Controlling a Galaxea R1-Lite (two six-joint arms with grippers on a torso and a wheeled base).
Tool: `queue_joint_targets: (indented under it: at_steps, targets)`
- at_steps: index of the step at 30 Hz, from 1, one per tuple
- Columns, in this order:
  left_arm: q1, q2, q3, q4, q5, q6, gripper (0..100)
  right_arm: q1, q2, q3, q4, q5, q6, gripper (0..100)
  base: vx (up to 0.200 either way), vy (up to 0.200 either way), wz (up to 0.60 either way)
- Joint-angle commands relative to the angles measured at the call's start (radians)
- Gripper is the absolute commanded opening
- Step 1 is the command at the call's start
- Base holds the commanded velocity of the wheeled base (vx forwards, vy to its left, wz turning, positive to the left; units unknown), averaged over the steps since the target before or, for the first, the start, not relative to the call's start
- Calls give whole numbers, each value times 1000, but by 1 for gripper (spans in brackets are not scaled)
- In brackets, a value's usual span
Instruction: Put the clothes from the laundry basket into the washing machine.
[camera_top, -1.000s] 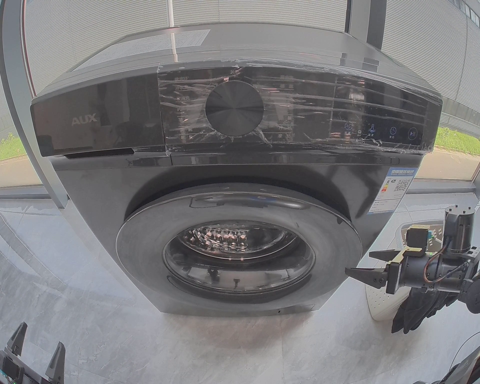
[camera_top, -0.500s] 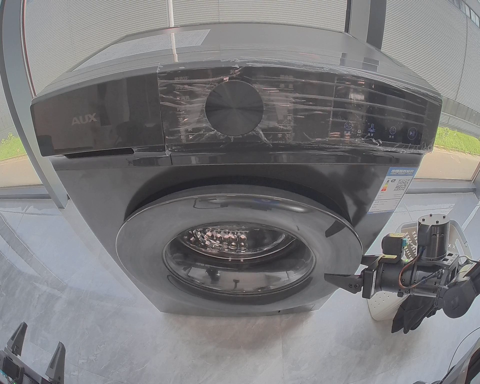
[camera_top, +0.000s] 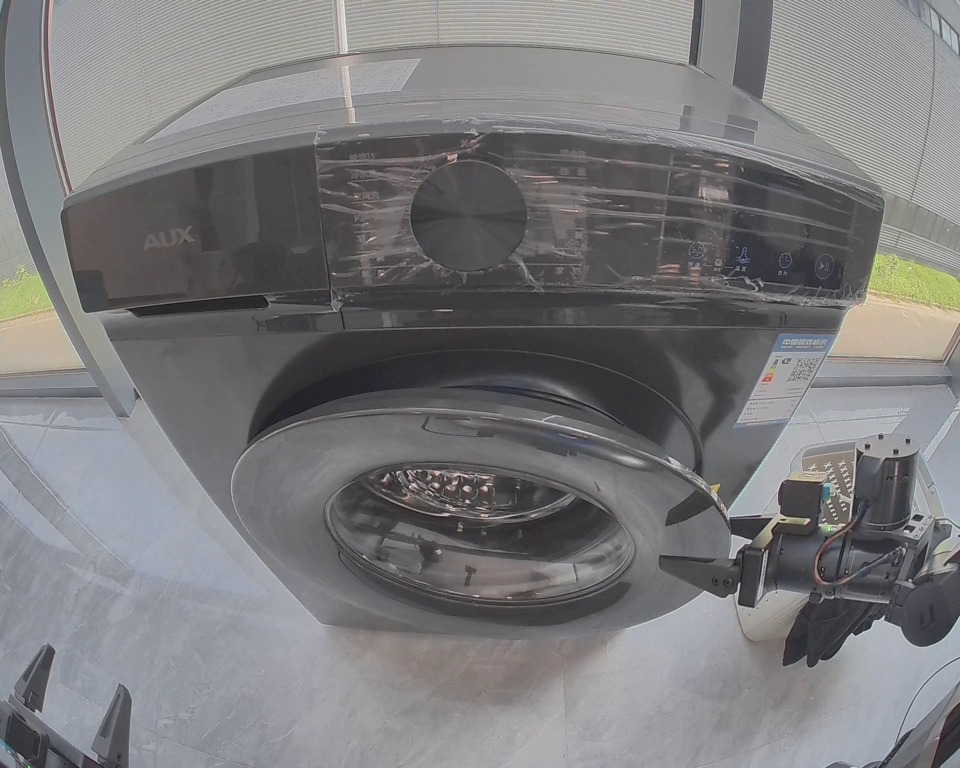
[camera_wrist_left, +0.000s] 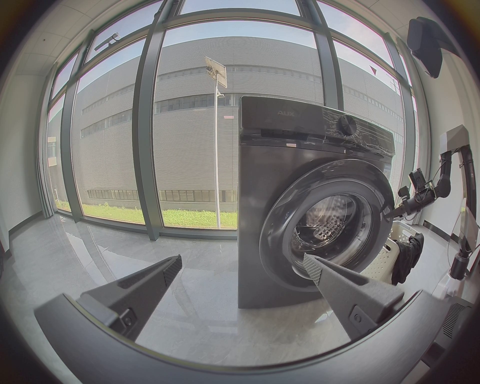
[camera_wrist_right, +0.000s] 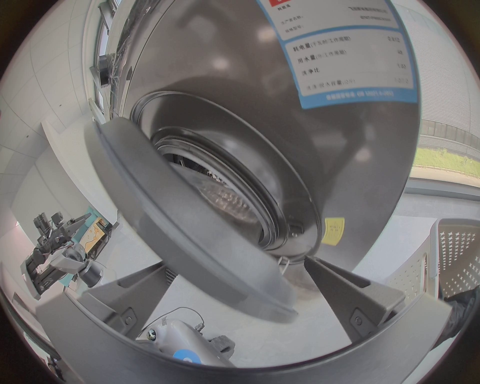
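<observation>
Well, from the head camera, the washing machine (camera_top: 250, 400) faces the robot with its round door (camera_top: 300, 500) ajar. At the door's 3 o'clock edge sits the right gripper (camera_top: 697, 542), jaws apart. At 4 o'clock of the machine stands the white laundry basket (camera_top: 765, 625), with dark clothes (camera_top: 830, 630) draped over its rim. At 7 o'clock the left gripper (camera_top: 83, 670) hangs low, jaws spread.

From the left wrist, its 2 fingers gape wide, holding nothing, well apart from the machine.

From the right wrist, the door's rim lies between its 2 separated fingers, and the basket is just beside them.
</observation>
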Motion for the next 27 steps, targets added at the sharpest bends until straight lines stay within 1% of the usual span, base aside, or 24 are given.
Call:
queue_joint_targets:
  at_steps: [1,2,5,8,10,12,13,14,15,17,18,23,27]
  targets:
    - [0,-17,16,-1,0,-5,100,-4,52,-70,-4,-3,5,100,-200,0,0]
    - [0,-17,16,-1,2,-7,100,-1,75,-91,-7,-3,1,100,-200,0,0]
    - [0,-17,16,-1,2,-5,100,5,78,-93,-7,-3,1,100,-200,0,0]
    - [0,-17,16,-1,2,-4,100,18,76,-78,-7,-2,-2,100,0,0,0]
    - [0,-17,16,-1,2,-4,100,34,64,-42,-7,-2,-2,100,0,0,0]
    - [0,-17,16,-1,2,-4,100,34,58,-30,-7,-2,-3,100,0,0,0]
    - [0,-17,16,0,2,-4,100,38,29,1,-7,-2,-9,100,0,0,0]
    - [0,-17,16,0,2,-4,100,38,29,1,-7,-2,-9,100,0,0,0]
    - [0,-17,16,-1,2,-4,100,47,-8,27,1,-2,-11,100,0,0,0]
    - [0,-17,16,-1,2,-4,100,48,-27,39,4,-2,-11,100,0,0,0]
    - [0,-17,16,-1,2,-4,100,48,-27,39,4,-2,-11,100,0,0,0]
    - [0,-17,16,0,0,-5,100,39,3,-32,-13,-5,-8,100,0,0,0]
    - [0,-17,16,0,0,-7,100,50,36,-33,-14,-9,-9,100,-200,0,0]
